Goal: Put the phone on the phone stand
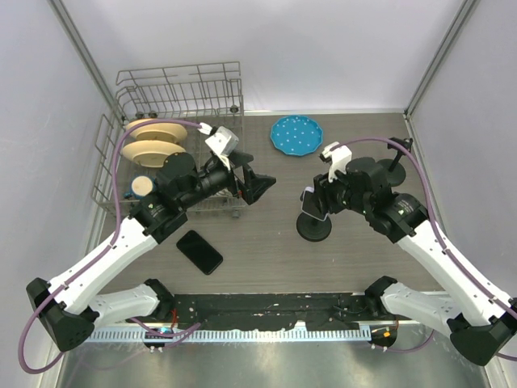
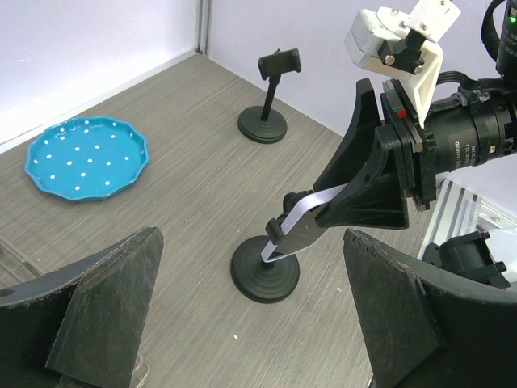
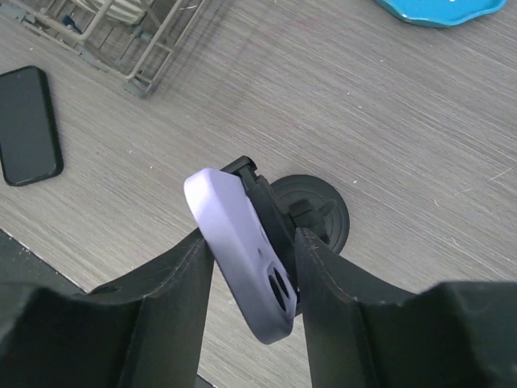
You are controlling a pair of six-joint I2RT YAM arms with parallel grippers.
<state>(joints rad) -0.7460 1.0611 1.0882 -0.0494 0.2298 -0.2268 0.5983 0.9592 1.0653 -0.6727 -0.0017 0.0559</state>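
A lavender phone (image 3: 238, 242) sits tilted in the clamp of a black phone stand (image 3: 319, 206) with a round base, mid-table. My right gripper (image 3: 252, 267) is closing on the phone, one finger against each of its long sides. The top view shows the same phone (image 1: 311, 204) above the stand's base (image 1: 313, 229). My left gripper (image 1: 257, 184) hangs open and empty left of the stand, near the rack's corner. In the left wrist view the phone (image 2: 311, 218) leans over the base (image 2: 265, 275), with the right arm's fingers (image 2: 371, 178) on it.
A black phone (image 1: 199, 251) lies flat on the table at front left. A second, empty stand (image 1: 394, 171) is at the back right. A blue plate (image 1: 296, 134) lies at the back, and a wire dish rack (image 1: 178, 89) with plates fills the back left.
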